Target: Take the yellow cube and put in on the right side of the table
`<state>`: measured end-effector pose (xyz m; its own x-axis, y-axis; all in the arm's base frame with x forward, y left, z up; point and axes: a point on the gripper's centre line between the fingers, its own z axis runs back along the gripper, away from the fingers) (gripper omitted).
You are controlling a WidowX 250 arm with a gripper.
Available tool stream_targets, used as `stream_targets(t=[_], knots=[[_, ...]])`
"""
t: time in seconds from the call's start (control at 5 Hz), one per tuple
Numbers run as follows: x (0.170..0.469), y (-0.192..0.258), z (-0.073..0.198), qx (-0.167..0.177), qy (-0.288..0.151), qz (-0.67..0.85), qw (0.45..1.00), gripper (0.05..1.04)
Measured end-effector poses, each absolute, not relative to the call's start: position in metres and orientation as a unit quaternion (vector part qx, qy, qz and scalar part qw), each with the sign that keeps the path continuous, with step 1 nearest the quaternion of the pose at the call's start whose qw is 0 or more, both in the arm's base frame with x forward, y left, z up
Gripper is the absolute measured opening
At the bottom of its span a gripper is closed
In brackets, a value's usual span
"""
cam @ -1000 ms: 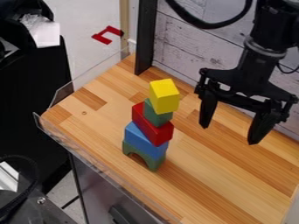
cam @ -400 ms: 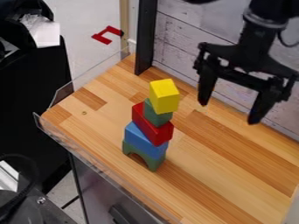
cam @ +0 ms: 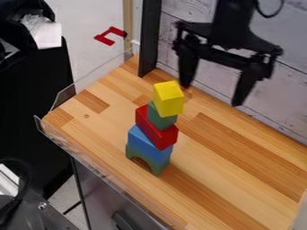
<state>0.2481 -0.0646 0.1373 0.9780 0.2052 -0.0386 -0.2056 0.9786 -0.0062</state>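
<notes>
The yellow cube [cam: 168, 100] sits atop the block stack [cam: 157, 130], so we judge nothing done. To its right our jaws hang parted and empty; grasping it and placing it right on the bench [cam: 240, 166] lie ahead.

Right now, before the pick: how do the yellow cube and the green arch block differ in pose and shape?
Yellow cube tops the stack; green arch block is its base, on the table. Cube has plain flat faces; arch has a curved cutout underneath. Shared: same tower.
</notes>
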Motion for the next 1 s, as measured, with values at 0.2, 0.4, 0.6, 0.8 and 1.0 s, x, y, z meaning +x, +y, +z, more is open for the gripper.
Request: stream_targets(t=[0.2,0.4,0.6,0.8,1.0], knots=[[0.242,-0.051,0.138,0.008,0.034,0.107,0.994,0.999],[0.235,-0.040,0.141,0.008,0.041,0.106,0.993,0.999],[0.231,-0.028,0.141,0.008,0.045,0.117,0.992,0.999],[0.229,-0.021,0.142,0.005,0.044,0.121,0.992,0.999],[0.229,-0.018,0.144,-0.012,0.042,0.108,0.993,0.999]])
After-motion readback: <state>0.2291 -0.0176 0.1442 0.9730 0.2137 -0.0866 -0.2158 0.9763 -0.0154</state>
